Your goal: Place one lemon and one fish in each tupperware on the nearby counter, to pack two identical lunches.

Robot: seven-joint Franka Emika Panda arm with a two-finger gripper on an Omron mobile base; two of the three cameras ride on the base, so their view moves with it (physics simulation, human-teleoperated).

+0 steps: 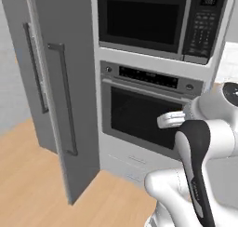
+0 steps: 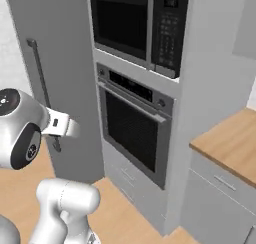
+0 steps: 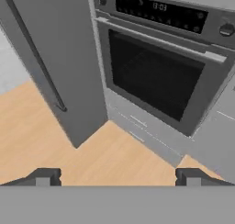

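My gripper [image 3: 117, 178] is open, its two dark fingertips [image 3: 43, 177] standing far apart with nothing between them. It looks down at a built-in wall oven [image 3: 156, 76] and the wooden floor in front of it. A corner of the counter [image 2: 231, 142], a light-brown wooden worktop over pale grey drawers, shows at the right of the right base view, well to the right of my arm. The lemons, the fish and the tupperware are out of view.
A tall grey cabinet door [image 1: 65, 100] with long bar handles stands left of the oven [image 1: 144, 114]. A black microwave [image 1: 153, 16] sits above the oven. Grey drawers [image 3: 137, 126] lie beneath it. Wooden floor [image 1: 32, 184] spreads to the left.
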